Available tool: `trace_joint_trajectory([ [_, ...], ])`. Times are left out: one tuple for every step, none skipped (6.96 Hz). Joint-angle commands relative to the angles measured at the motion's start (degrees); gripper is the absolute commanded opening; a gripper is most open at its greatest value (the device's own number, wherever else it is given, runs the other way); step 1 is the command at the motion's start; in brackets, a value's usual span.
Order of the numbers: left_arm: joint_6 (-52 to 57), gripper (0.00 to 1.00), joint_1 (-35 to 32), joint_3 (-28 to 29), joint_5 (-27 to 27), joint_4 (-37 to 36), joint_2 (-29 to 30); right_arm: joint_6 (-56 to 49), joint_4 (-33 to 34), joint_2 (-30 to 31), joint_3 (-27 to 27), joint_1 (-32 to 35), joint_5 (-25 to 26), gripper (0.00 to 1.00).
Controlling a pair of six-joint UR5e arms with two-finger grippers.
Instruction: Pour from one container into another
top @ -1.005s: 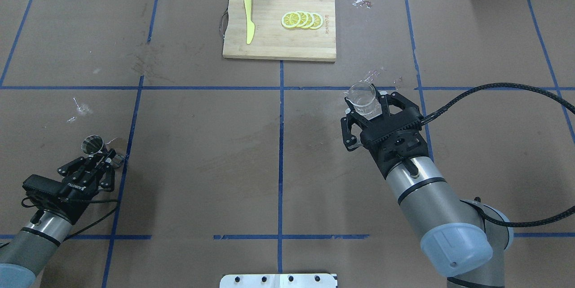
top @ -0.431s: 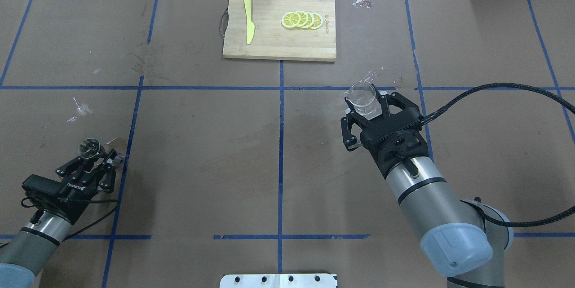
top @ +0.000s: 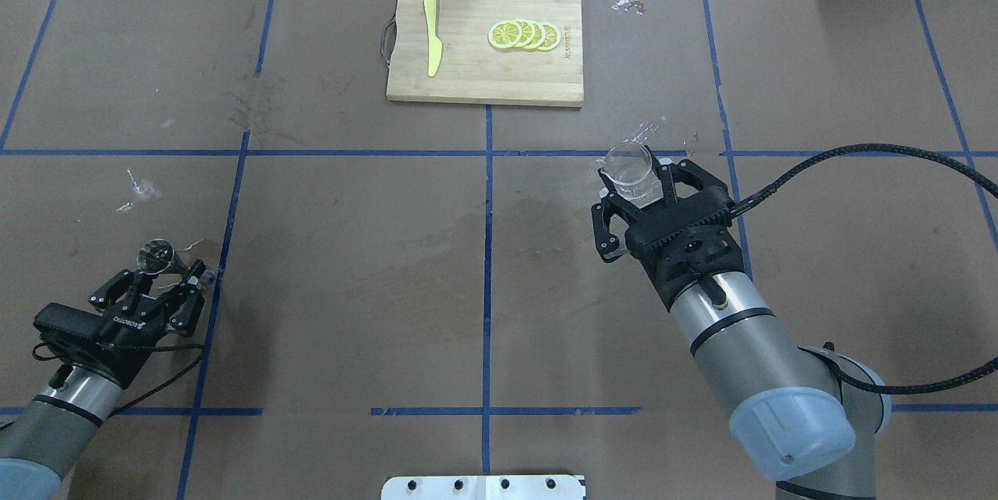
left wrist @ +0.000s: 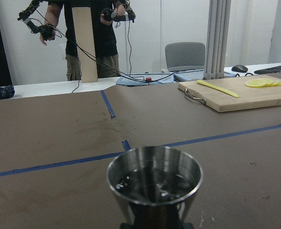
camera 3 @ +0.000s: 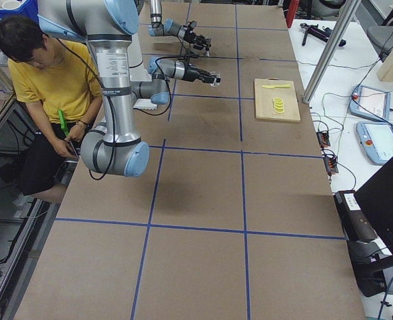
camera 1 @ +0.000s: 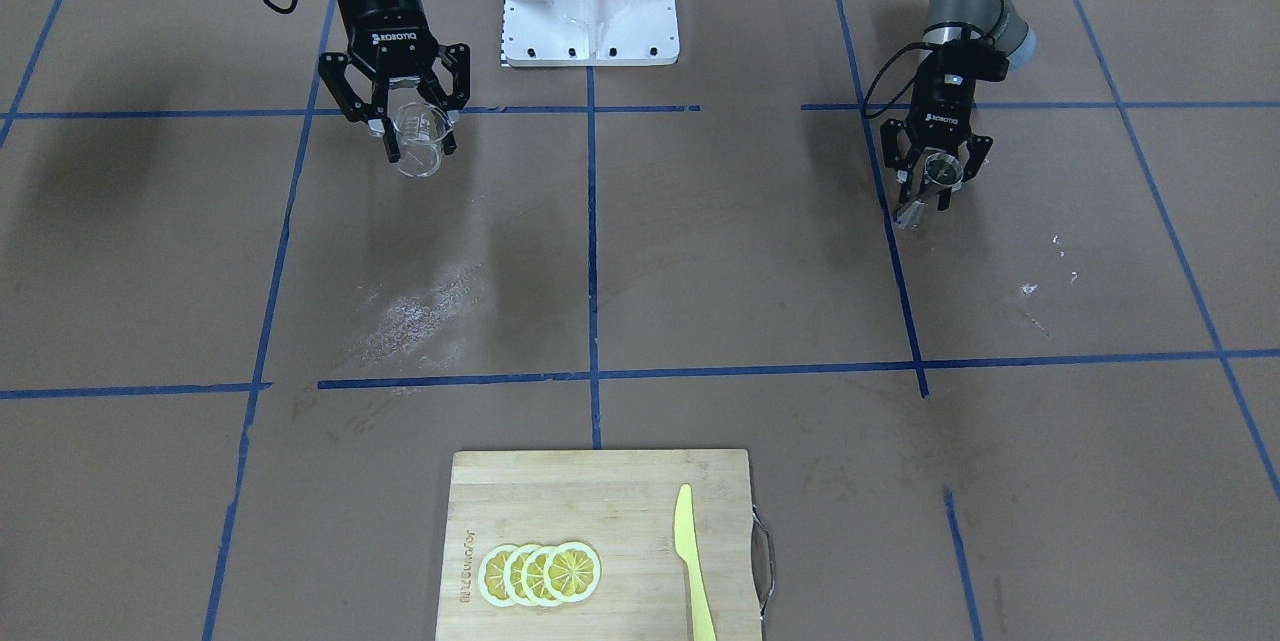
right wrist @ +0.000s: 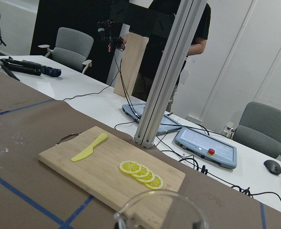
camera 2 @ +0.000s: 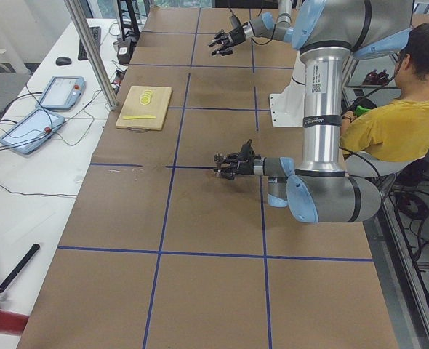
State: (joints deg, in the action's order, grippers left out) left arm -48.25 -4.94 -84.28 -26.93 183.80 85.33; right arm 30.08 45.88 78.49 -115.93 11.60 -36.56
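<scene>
Glass cup point(top: 630, 171): small, clear, rounded lip with a small spout. It is clamped between the right gripper point(top: 635, 186) fingers, mouth up, and held off the table on the robot's right side, near the blue tape cross-line. Contents cannot be judged.

Jigger point(top: 156, 254): small, shiny steel, two cones joined at a narrow waist. It is between the opening fingers of the left gripper point(top: 165, 275), standing on the table's left side beside a blue line. Open mouth is up. Glints are seen inside, possibly liquid.
</scene>
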Motion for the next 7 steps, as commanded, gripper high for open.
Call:
trace_joint_trajectory([
  [0.3, 1.00, -0.2, -0.4, 5.1, 3.4, -0.6, 0.0, -0.1, 0.0, 0.0, 0.0, 0.0, 0.00],
  [1.0, 1.00, -0.3, -0.9, 5.8, 5.7, -0.9, 0.1, 0.0, 0.0, 0.0, 0.0, -0.1, 0.00],
  [1.1, 1.00, -0.3, -2.5, 6.7, 5.9, -1.1, 0.1, -0.1, 0.0, 0.0, 0.0, -0.1, 0.00],
  [2.3, 1.00, -0.4, -4.6, 6.8, 5.9, -1.1, 0.1, -0.1, 0.0, 0.0, 0.0, -0.1, 0.00],
  [3.6, 1.00, -0.3, -6.6, 6.9, 5.9, -1.1, 0.1, -0.1, 0.0, 0.0, 0.0, -0.1, 0.00],
  [3.9, 1.00, -0.3, -8.0, 6.8, 6.1, -1.1, 0.1, -0.1, 0.0, 0.0, 0.0, 0.0, 0.00],
  [6.6, 1.00, -0.5, -11.3, 6.7, 6.2, -1.1, 0.1, -0.1, 0.0, 0.0, 0.0, 0.0, 0.00],
])
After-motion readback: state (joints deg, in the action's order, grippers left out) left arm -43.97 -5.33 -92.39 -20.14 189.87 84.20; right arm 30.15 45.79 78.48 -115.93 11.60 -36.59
